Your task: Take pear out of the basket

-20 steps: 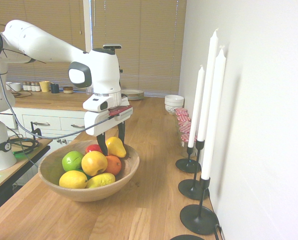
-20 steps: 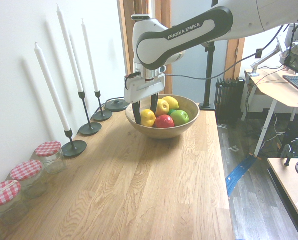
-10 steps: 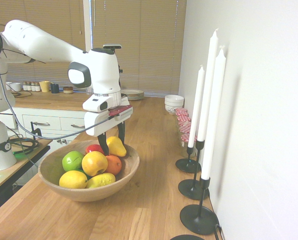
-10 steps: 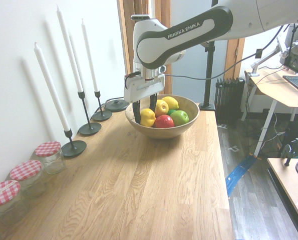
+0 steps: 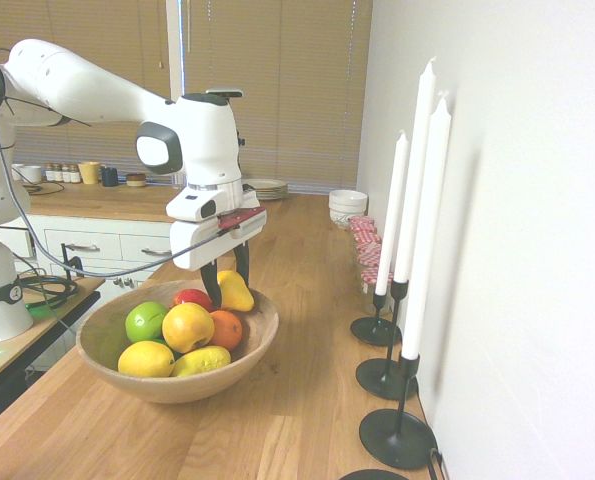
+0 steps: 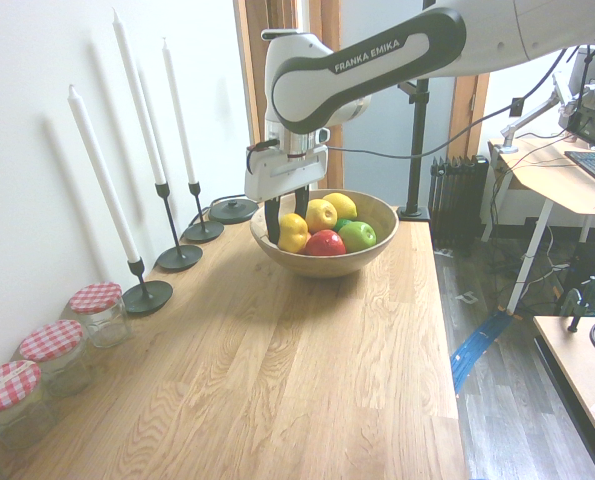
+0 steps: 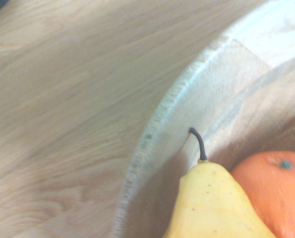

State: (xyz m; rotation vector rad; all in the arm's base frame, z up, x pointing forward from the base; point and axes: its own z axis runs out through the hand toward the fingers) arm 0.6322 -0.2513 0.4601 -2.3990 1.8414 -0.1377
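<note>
Evidently the jaws (image 5: 230, 294) are closed on the pear (image 5: 236, 292), inside the basket (image 5: 264, 340) by its rim. Its stem points rimward; lifting straight up should draw it clear of the orange (image 5: 226, 331).

Exterior cameras face each other — wrist camera looks down close.

the wide round light brown bowl (image 5: 164, 389) looks like smooth wood with a low sheen, and the long pale brown table (image 6: 277, 370) is wood too, its streaked grain showing. the yellow stemmed pear (image 7: 211, 206) has smooth, faintly speckled skin; the round red fruit (image 6: 325, 243) is smooth and glossy. the tall white candles (image 5: 428, 220) look smooth, their black holders (image 5: 395, 438) like matt metal.
</note>
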